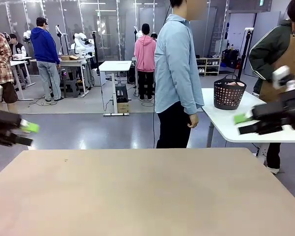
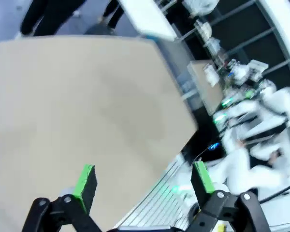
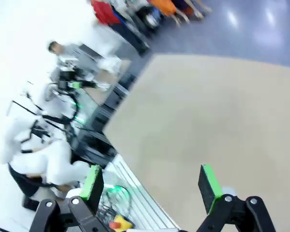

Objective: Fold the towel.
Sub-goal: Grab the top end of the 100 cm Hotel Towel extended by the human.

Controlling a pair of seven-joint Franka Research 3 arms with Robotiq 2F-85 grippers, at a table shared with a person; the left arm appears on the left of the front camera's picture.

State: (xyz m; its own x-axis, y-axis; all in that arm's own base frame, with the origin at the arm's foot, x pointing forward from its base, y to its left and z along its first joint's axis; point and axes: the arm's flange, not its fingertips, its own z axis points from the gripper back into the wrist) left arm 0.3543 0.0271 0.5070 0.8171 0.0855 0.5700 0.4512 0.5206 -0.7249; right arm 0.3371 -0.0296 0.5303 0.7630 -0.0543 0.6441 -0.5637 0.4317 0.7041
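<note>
A bit of salmon-pink cloth, the towel (image 1: 235, 84), shows over the rim of a dark perforated basket (image 1: 228, 96) on a white table behind the person. My left gripper (image 1: 26, 133) hangs open at the left edge, above the tan table (image 1: 137, 191). My right gripper (image 1: 243, 124) hangs open at the right, also off the tabletop. In the left wrist view the left gripper (image 2: 144, 174) holds nothing between its green pads. The right wrist view shows the right gripper (image 3: 151, 176) just as bare, over the table's edge.
A person in a light blue shirt (image 1: 174, 73) stands at the far side of the tan table, turned sideways. The white table (image 1: 231, 125) with the basket stands behind at the right, with another person (image 1: 280, 54) beside it.
</note>
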